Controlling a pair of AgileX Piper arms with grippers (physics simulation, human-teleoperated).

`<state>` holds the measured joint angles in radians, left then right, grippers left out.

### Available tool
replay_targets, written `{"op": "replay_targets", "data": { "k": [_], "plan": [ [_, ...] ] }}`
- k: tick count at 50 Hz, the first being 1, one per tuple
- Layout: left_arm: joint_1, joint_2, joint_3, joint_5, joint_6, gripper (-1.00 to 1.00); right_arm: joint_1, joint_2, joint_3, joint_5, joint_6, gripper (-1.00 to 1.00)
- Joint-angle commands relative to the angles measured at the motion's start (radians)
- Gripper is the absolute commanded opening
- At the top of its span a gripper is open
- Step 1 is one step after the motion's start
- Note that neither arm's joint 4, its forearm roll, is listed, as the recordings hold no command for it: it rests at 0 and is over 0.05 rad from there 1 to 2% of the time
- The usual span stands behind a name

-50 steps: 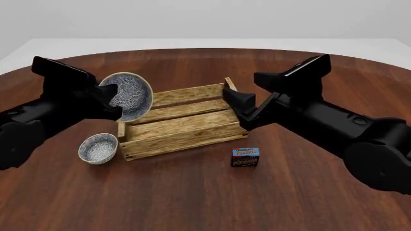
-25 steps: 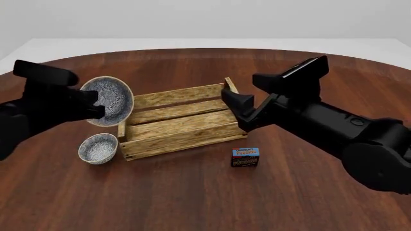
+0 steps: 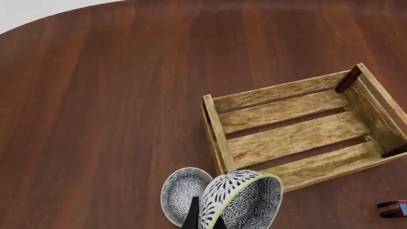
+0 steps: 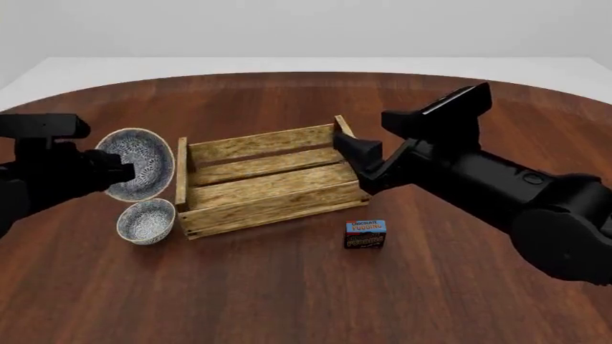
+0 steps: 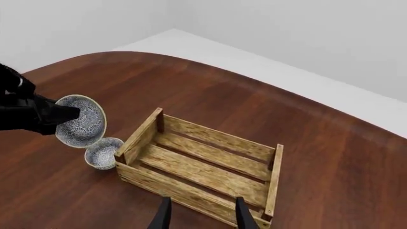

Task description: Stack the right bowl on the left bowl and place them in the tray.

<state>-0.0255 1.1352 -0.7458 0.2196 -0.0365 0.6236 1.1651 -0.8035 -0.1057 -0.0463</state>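
My left gripper is shut on the rim of a blue-and-white patterned bowl. It holds the bowl tilted in the air, left of the tray. A second, matching bowl stands on the table just below it, beside the tray's left front corner. The left wrist view shows the held bowl overlapping the resting bowl next to the tray. My right gripper is open and empty over the tray's right end. The right wrist view shows both bowls.
A small blue-and-brown pudding box stands on the brown wooden table in front of the tray's right corner; its edge shows in the left wrist view. The tray holds nothing. The round table's edge curves behind the tray.
My left gripper has carried the held bowl left and down, from the tray's left end to above the resting bowl. The right arm has barely moved.
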Motion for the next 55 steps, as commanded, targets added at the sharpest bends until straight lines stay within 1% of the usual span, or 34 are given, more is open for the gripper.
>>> {"op": "replay_targets", "data": {
  "k": [1, 15, 17, 18, 23, 25, 29, 31, 36, 38, 45, 49, 51, 55],
  "plan": [
    [0.007, -0.01, 0.001, 0.012, -0.017, -1.0, -0.033, -0.011, -0.001, 0.03, -0.012, 1.0],
    [0.007, -0.01, 0.001, 0.012, -0.017, -1.0, -0.033, -0.011, -0.001, 0.03, -0.012, 1.0],
    [0.023, -0.001, 0.003, 0.004, 0.007, -1.0, -0.035, -0.009, -0.002, 0.029, -0.012, 1.0],
    [0.052, 0.015, 0.001, -0.003, -0.003, -1.0, -0.035, -0.01, -0.002, 0.03, -0.01, 1.0],
    [0.079, 0.032, -0.001, -0.007, -0.014, -1.0, -0.035, -0.014, -0.003, 0.034, -0.009, 1.0],
    [0.095, 0.053, 0.0, -0.013, -0.031, -1.0, -0.034, -0.017, -0.003, 0.035, -0.01, 1.0],
    [0.086, 0.105, 0.007, -0.043, -0.061, -1.0, -0.031, -0.021, -0.002, 0.037, -0.01, 1.0],
    [0.089, 0.111, 0.008, -0.05, -0.058, -1.0, -0.03, -0.023, -0.002, 0.038, -0.008, 1.0],
    [0.074, 0.163, 0.019, -0.085, -0.095, -1.0, -0.031, -0.028, -0.001, 0.041, -0.008, 1.0],
    [0.082, 0.17, 0.017, -0.09, -0.087, -1.0, -0.031, -0.028, -0.001, 0.04, -0.008, 1.0],
    [0.075, 0.226, 0.019, -0.124, -0.115, -1.0, -0.031, -0.023, -0.003, 0.04, -0.004, 1.0],
    [0.075, 0.25, 0.024, -0.146, -0.119, -1.0, -0.03, -0.024, -0.003, 0.041, -0.005, 1.0],
    [0.093, 0.26, 0.023, -0.155, -0.112, -1.0, -0.031, -0.023, -0.003, 0.042, -0.005, 1.0],
    [0.085, 0.279, 0.031, -0.173, -0.124, -1.0, -0.031, -0.025, -0.003, 0.042, -0.005, 1.0]
  ]
}}
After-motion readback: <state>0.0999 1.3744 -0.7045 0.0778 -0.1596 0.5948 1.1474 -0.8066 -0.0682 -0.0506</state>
